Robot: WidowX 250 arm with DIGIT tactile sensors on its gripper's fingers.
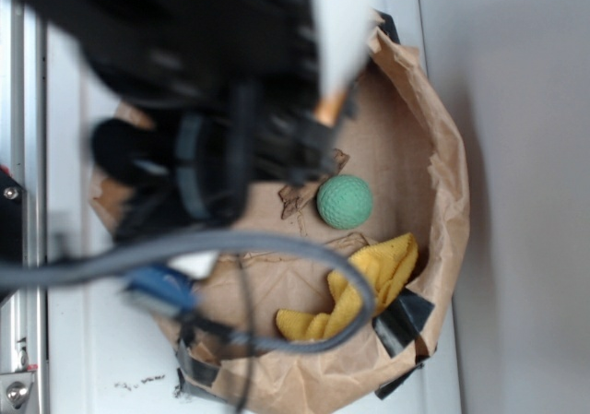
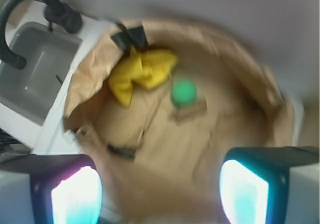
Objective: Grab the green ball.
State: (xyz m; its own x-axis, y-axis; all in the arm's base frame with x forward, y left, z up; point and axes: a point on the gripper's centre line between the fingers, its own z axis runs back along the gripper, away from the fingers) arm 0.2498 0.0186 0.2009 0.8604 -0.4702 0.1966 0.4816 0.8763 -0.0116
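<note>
A mint-green ball (image 1: pixel 345 201) with a dimpled surface rests on the floor of a shallow nest made of crumpled brown paper (image 1: pixel 442 183), whose rim stands up around it like the wall of a bowl. The paper nest sits on a white surface (image 1: pixel 92 340) and reaches close to that surface's far edge in the exterior view. Just beside the green ball, toward the paper's rim, lies a bunched yellow cloth (image 1: pixel 369 285); the two are very near, though contact cannot be confirmed. On the ball's other side a small torn scrap of darker brown material (image 1: pixel 297 195) lies flat on the paper, next to the ball. Strips of black tape (image 1: pixel 403 320) hold the paper rim at several spots. The robot's black arm (image 1: pixel 184 82) fills the upper left of the exterior view, blurred, with a grey cable (image 1: pixel 277 248) looping across the paper in front of the cloth. In the wrist view, which is motion-blurred, the end effector (image 2: pixel 160 189) appears released: its two fingers (image 2: pixel 75 191) stand wide apart at the bottom corners with nothing between them. It hangs above the paper, well apart from the ball (image 2: pixel 183 92), which lies farther ahead near the middle of the nest with the yellow cloth (image 2: pixel 140 72) to its left. A grey sink basin (image 2: pixel 35 69) and a black faucet (image 2: pixel 30 4) appear at the upper left corner of the wrist view.
</note>
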